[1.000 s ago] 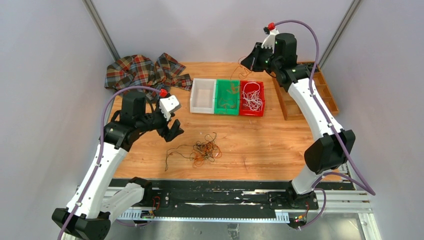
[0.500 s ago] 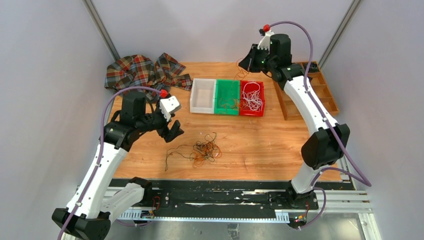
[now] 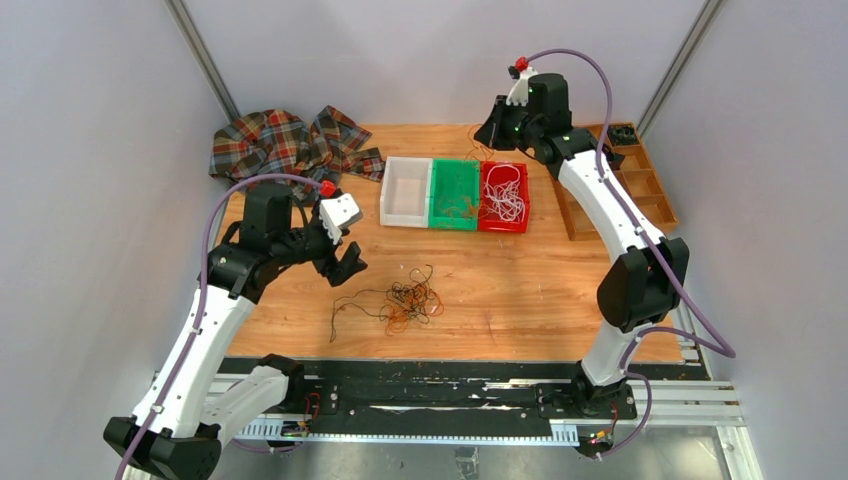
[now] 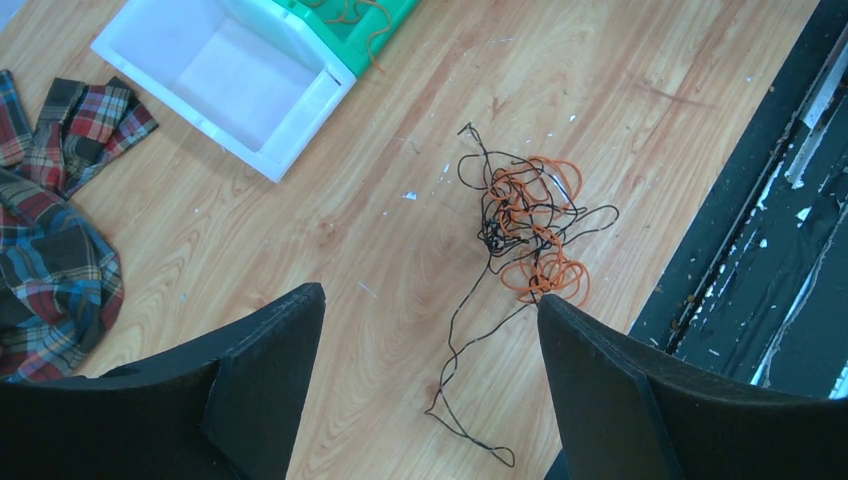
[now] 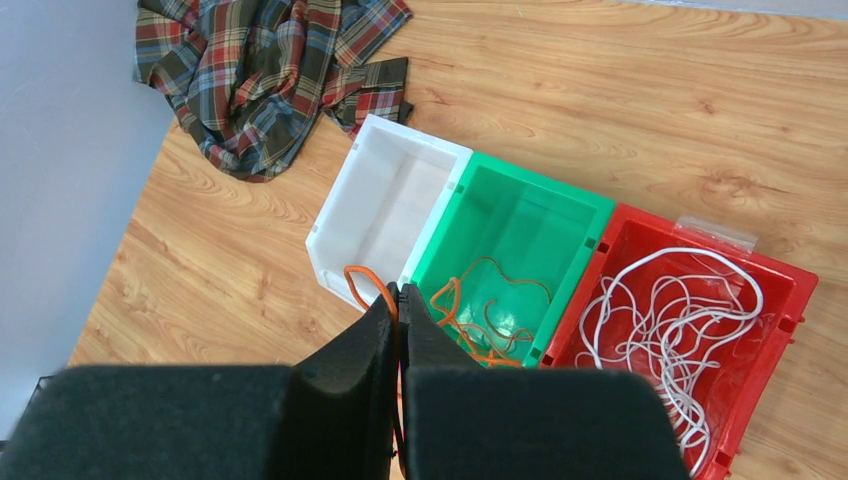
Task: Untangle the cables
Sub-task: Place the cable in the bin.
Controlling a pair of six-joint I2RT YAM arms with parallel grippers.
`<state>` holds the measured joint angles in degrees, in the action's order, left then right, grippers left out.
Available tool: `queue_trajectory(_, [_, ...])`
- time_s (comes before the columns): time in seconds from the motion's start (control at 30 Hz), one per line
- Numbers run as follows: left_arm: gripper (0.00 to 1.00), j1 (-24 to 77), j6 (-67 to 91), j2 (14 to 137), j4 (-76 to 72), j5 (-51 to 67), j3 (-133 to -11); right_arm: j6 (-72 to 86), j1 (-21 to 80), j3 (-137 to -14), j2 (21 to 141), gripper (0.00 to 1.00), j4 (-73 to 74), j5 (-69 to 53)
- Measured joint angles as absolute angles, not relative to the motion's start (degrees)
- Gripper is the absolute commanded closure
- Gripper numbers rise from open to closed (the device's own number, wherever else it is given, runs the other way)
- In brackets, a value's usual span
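Two white-and-black arms rise side by side from their mounts. The left arm (image 3: 205, 335) leans up and inward with its elbow bent. Its wrist tips forward and down, so the left gripper (image 3: 348, 262) hangs low in front of it. Its two black fingers (image 4: 270, 340) are spread wide with nothing between them.

The right arm (image 3: 600, 200) stands much taller. It folds at a dark elbow joint, and the long white forearm reaches far back and to the left. At its end the right gripper (image 3: 489, 132) is held high and points mostly to the left, tipped slightly down. Its jaws are pressed flat together, pinching a thin orange cable (image 5: 348, 278) at the fingertips.
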<state>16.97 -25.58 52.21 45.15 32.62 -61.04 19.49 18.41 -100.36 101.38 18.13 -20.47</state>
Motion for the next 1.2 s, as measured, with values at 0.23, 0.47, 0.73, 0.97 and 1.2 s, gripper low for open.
queue_trajectory(0.23, [0.17,17.0,-26.0,52.2,45.2,32.8,-61.0,19.4,18.5,-102.6,101.4,0.99,18.8,-19.8])
queue_trajectory(0.47, [0.17,17.0,-26.2,52.2,45.2,33.0,-61.0,19.4,18.5,-106.2,101.1,0.99,18.9,-19.7])
queue_trajectory(0.73, [0.17,17.0,-26.4,52.2,45.2,33.0,-61.0,19.5,18.5,-106.6,101.1,0.99,18.9,-19.9])
queue_trajectory(0.97, [0.17,17.0,-26.4,52.2,45.3,33.1,-61.0,18.0,20.1,-105.7,102.5,0.99,18.9,-17.8])
queue_trajectory(1.2, [0.15,17.0,-26.4,52.2,45.4,33.1,-61.0,14.9,22.0,-102.7,109.0,0.99,19.7,-11.3])
